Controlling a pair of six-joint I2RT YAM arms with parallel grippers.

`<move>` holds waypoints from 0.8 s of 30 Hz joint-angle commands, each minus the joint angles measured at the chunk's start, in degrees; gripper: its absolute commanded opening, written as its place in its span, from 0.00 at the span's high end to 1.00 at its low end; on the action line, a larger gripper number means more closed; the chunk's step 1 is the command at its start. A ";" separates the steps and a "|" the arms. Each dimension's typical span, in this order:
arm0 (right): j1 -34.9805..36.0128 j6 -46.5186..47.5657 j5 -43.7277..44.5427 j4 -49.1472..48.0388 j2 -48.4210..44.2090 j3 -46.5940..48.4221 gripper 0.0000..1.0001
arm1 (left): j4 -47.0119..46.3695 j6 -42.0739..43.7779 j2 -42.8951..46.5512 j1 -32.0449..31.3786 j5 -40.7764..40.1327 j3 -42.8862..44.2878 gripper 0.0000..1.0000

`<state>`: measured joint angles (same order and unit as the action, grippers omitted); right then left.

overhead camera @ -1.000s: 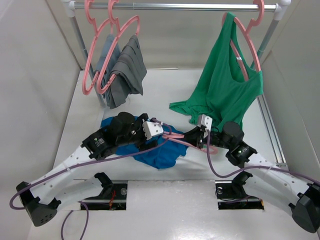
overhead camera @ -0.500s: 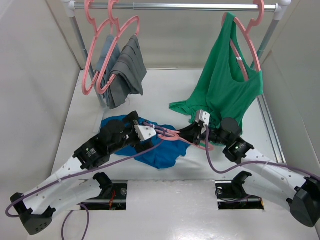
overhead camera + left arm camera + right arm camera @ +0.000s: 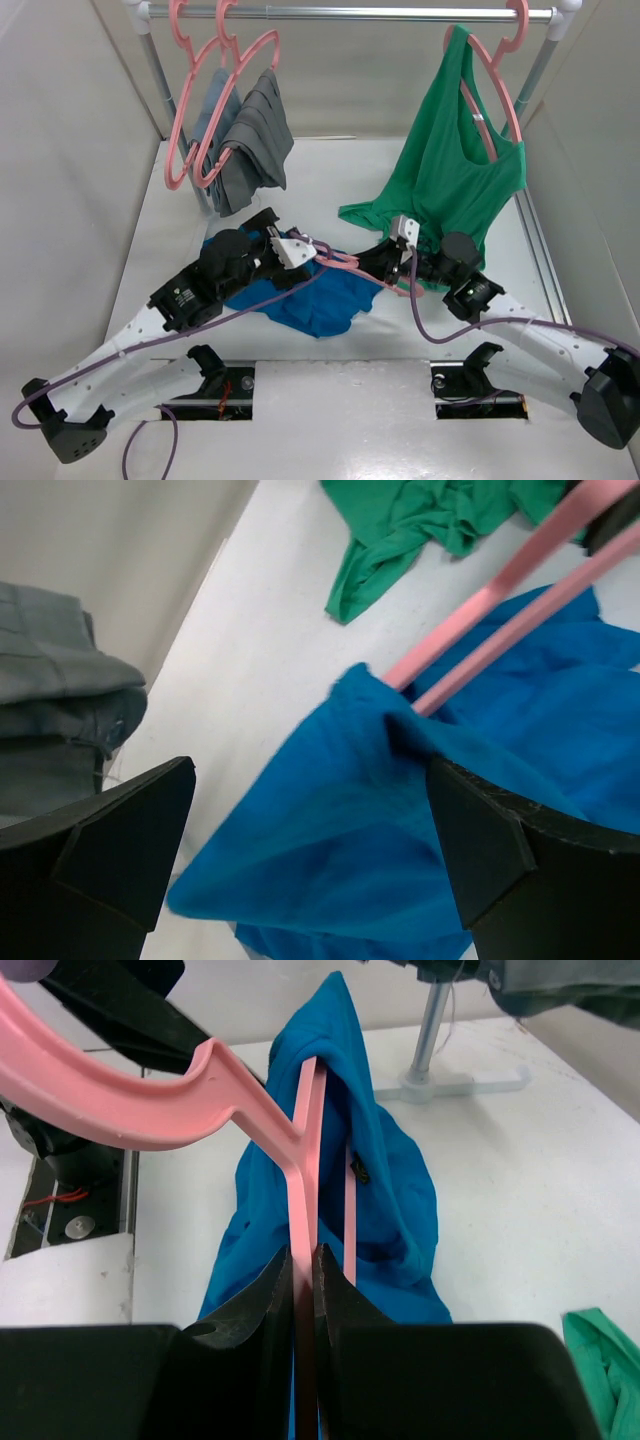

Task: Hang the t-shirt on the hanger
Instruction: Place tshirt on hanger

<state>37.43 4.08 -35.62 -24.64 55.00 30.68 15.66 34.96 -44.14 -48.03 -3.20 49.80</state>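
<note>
The blue t-shirt (image 3: 325, 300) lies crumpled on the table between my arms. The pink hanger (image 3: 345, 266) lies across it, one arm pushed into the fabric. My right gripper (image 3: 378, 268) is shut on the hanger's free arm, beside the neck, and both hanger bars run into the t-shirt (image 3: 400, 1210). My left gripper (image 3: 305, 255) is open, jaws wide apart. In the left wrist view a raised fold of the t-shirt (image 3: 330, 830) draped over the hanger's end (image 3: 480, 599) sits between the left gripper's (image 3: 310, 810) jaws.
A metal rail (image 3: 350, 14) spans the back. The green tank top (image 3: 450, 170) hangs at right on a pink hanger, its hem on the table (image 3: 420, 520). Grey garments (image 3: 245, 140) hang at left on pink hangers. White walls close both sides.
My left gripper drew back a little, then moved forward and up over the t-shirt's raised edge. My right gripper barely moved, staying shut on the hanger.
</note>
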 commanded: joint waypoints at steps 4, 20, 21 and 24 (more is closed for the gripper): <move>-3.50 -0.12 8.45 3.73 1.08 -0.18 1.00 | 0.67 -2.88 5.99 -0.40 15.57 7.59 0.00; -3.50 -2.32 12.15 4.25 -1.13 1.76 1.00 | 5.10 -7.19 13.38 -0.40 12.70 0.56 0.58; -3.50 -2.32 12.15 4.25 -0.52 1.76 1.00 | 3.78 -6.49 13.38 -0.40 11.65 0.56 0.36; -3.50 -2.32 11.53 4.25 0.02 1.76 1.00 | -1.32 -2.46 12.76 -0.40 7.78 0.56 0.00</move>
<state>38.72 1.69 -37.95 -21.56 54.41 31.88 24.82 32.84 -37.26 -47.88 4.14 47.62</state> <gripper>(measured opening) 0.134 0.976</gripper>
